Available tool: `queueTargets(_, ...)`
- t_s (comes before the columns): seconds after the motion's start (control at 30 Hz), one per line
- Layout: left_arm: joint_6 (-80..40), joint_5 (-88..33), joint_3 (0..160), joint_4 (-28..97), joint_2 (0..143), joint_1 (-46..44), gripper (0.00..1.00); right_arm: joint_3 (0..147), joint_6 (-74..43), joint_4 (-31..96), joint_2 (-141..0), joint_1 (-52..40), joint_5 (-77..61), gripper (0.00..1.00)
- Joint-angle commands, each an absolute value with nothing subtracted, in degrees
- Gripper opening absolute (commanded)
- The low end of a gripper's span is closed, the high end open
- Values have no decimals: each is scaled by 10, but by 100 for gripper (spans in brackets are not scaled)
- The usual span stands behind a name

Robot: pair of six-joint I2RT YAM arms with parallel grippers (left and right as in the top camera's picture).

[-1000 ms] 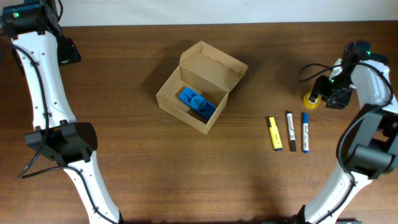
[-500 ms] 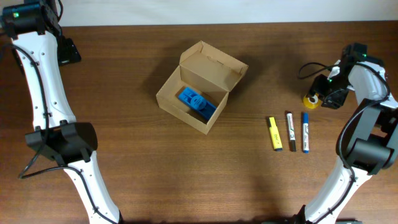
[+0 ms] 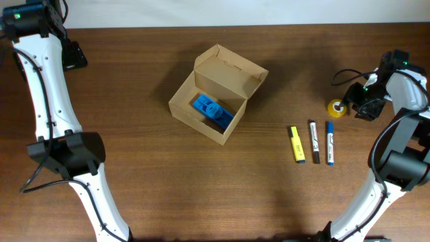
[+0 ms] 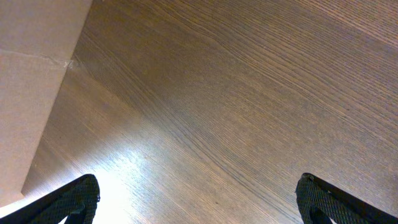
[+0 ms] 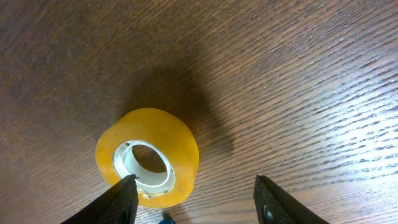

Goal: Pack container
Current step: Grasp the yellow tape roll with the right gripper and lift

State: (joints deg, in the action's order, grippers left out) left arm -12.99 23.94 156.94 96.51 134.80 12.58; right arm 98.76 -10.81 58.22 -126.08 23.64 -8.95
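Note:
The container (image 3: 205, 115) is a tan cardboard box with its flap lid up, at the table's middle, holding a blue plastic case (image 3: 212, 111). A yellow tape roll (image 3: 336, 107) lies at the right; it also shows in the right wrist view (image 5: 149, 155). My right gripper (image 5: 196, 196) is open just right of the roll, its left finger beside the roll, holding nothing. Three markers lie below the roll: yellow (image 3: 297, 144), black (image 3: 314, 142), blue (image 3: 330, 142). My left gripper (image 4: 196, 199) is open and empty over bare wood at the far left.
The wooden table (image 3: 134, 175) has a pale wall behind its back edge. A pale surface (image 4: 31, 74) fills the left of the left wrist view. The left arm (image 3: 47, 81) runs down the table's left side.
My right gripper has shifted to the right and down, still at the tape roll. The roll stays on the table. The left arm has not moved.

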Motion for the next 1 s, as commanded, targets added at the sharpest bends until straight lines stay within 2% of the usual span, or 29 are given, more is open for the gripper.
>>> queueTargets(0.0, -123, 237, 1567, 967, 1347, 129, 100, 988, -114, 580, -1274, 237, -81, 61)
queueTargets(0.33, -123, 237, 1567, 967, 1347, 129, 100, 988, -115, 587, -1313, 237, -77, 56)
queueTargets(0.4, -123, 237, 1567, 967, 1347, 129, 100, 988, -115, 588, -1318, 237, -77, 50)
queueTargets(0.53, -123, 237, 1567, 967, 1347, 129, 100, 988, -115, 585, -1320, 237, -77, 22)
queueTargets(0.67, -123, 237, 1567, 967, 1347, 129, 100, 988, -114, 587, -1320, 237, -77, 9)
queueTargets(0.73, -123, 237, 1567, 967, 1347, 129, 100, 988, -114, 587, -1320, 237, -77, 4)
queueTargets(0.97, -123, 237, 1567, 967, 1347, 129, 100, 988, -114, 594, -1319, 237, -78, 4)
